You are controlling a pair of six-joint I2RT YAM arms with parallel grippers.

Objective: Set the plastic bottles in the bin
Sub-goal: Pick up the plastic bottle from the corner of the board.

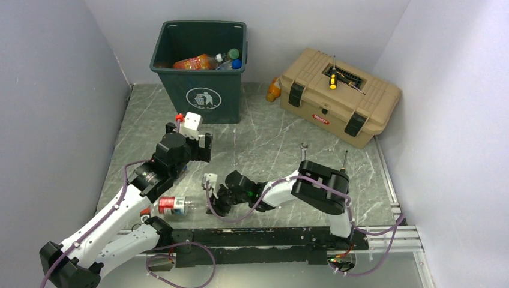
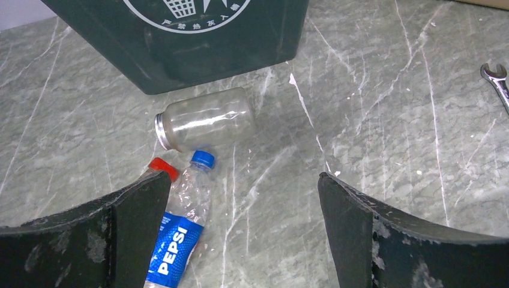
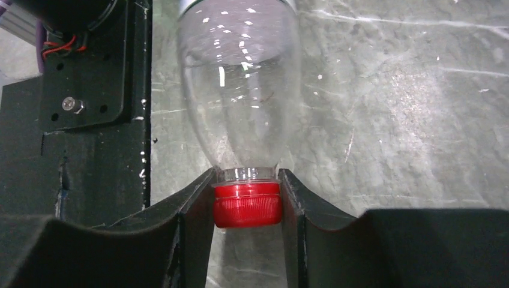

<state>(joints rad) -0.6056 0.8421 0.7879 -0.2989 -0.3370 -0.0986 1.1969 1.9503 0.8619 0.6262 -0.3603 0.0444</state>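
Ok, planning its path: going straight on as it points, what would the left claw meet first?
Likely the front wall of the bin, above and beyond the clear jar; depth is unclear.

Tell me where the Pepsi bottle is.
In the left wrist view, the Pepsi bottle lies flat on the table at lower left, just this side of the clear jar by the bin, next to one finger of the left gripper.

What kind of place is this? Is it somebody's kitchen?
Probably a robot test booth, not a kitchen. A left arm and a right arm are bolted to a table boxed in by plain walls, with a bin of bottles and a toolbox set out.
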